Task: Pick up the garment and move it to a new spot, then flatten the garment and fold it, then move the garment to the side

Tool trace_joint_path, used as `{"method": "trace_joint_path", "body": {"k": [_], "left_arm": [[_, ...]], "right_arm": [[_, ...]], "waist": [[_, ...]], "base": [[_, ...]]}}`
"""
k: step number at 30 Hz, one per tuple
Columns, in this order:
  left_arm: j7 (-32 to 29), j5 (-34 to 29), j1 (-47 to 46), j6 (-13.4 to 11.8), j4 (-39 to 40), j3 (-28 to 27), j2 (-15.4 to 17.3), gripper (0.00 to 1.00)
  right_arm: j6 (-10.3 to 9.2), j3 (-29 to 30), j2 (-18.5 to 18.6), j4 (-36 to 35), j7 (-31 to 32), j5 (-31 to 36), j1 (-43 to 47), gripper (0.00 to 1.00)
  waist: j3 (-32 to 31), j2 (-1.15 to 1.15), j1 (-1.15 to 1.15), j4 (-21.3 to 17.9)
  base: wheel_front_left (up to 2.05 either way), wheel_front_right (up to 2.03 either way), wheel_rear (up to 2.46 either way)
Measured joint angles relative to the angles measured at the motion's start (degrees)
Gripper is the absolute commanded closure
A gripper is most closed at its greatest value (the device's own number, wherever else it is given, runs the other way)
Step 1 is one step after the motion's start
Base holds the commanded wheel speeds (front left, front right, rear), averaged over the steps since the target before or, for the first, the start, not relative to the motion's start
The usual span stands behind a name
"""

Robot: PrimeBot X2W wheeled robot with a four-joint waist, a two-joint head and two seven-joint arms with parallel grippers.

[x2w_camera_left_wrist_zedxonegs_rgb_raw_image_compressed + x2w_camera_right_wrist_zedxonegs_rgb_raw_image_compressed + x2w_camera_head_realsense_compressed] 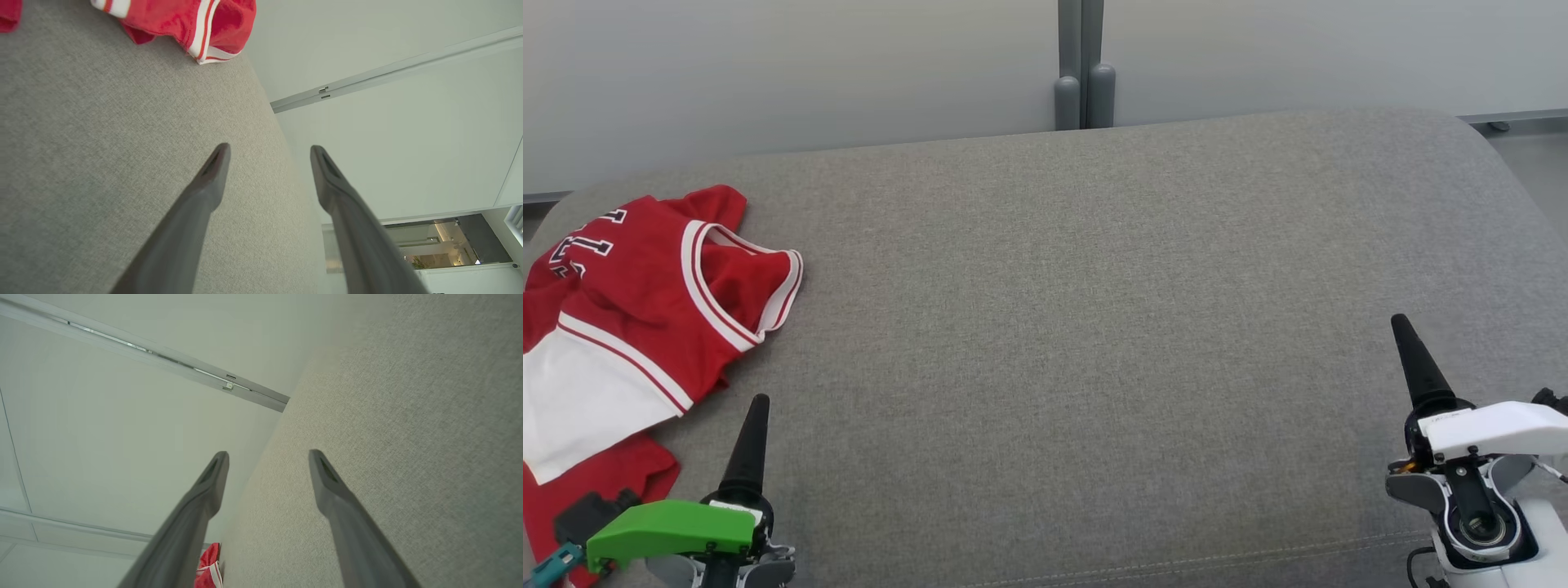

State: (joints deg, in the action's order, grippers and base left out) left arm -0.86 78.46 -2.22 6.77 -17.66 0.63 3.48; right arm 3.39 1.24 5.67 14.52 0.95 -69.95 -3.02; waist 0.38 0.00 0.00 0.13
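The garment (637, 302), a red jersey with a white sleeve and white-striped red collar, lies crumpled at the far left of the grey cushioned surface (1094, 327); part of its black lettering shows. Its striped edge appears at the top of the left wrist view (196, 24), and a small red piece shows at the bottom of the right wrist view (208, 565). My left gripper (754, 408) hovers just right of the garment's lower part, open and empty (269, 157). Far to the right, my right gripper (1409, 335) is open and empty too (267, 461).
A pale wall (809, 65) with a grey post (1084, 82) runs behind the surface. The surface's rounded corners and edges fall away at left and right. A bright room opening (441, 241) shows low in the left wrist view.
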Motion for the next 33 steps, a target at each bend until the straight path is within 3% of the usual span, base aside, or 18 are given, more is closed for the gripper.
{"method": "trace_joint_path", "body": {"k": [33], "left_arm": [[6.6,-29.4,-0.1,-1.2,3.4,1.3,-0.2,0.0]], "right_arm": [[-4.54,-7.8,3.2,-1.5,-6.7,29.6,0.7,0.0]], "waist": [[-0.1,0.0,0.0,-0.1]], "base": [[0.0,0.0,0.0]]}}
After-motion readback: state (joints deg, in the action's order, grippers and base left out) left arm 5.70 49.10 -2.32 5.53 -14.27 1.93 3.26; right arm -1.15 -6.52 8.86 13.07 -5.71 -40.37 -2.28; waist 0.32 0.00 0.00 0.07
